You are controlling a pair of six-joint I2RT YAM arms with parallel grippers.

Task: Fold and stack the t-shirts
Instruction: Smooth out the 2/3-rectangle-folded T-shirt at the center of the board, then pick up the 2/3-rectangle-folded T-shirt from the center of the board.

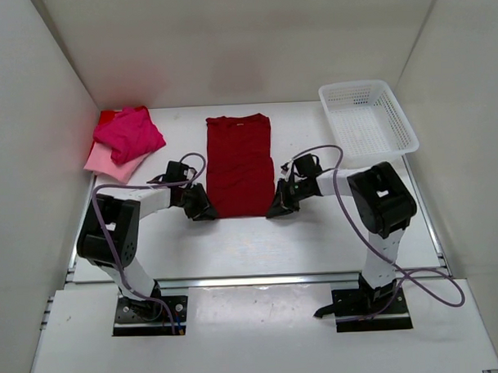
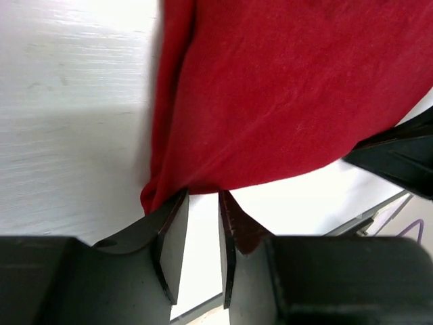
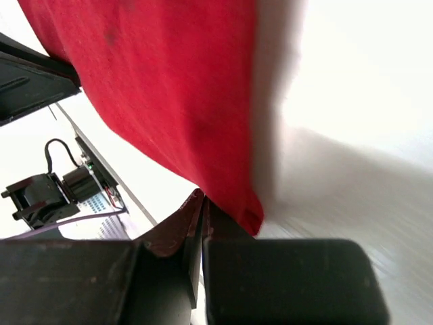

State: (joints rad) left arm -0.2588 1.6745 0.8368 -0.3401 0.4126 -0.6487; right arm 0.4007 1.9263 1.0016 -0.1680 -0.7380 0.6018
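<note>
1. The table is white. The big dark red t-shirt lies flat in the middle of it, between the two arms.
2. This shirt is now a long, thin shape. Its sleeves look tucked in, so I think the side folds are done. It has not been folded end to end yet, so that looks like the next job.
3. Its long way runs from near the arms to the far side. The neck points away from the arms. The bottom edge is close to the arms, right by both claws.
4. The white basket sits at the far right, well apart from the shirts.
5. The hot pink t-shirt lies in the far left corner, bunched up. It rests on top of the pale pink t-shirt and a bright red one. They make a heap, not a neat stack, so I think all three need folding. Then all four need stacking. Most of the task is left to do.
6. The right claw is closed tight. It pinches the bottom edge of the dark red t-shirt near its right corner.
7. The left claw is partly open, with white table showing between its jaws. The shirt's left bottom corner is right at its tips, but I cannot tell if it has hold of it.
</note>
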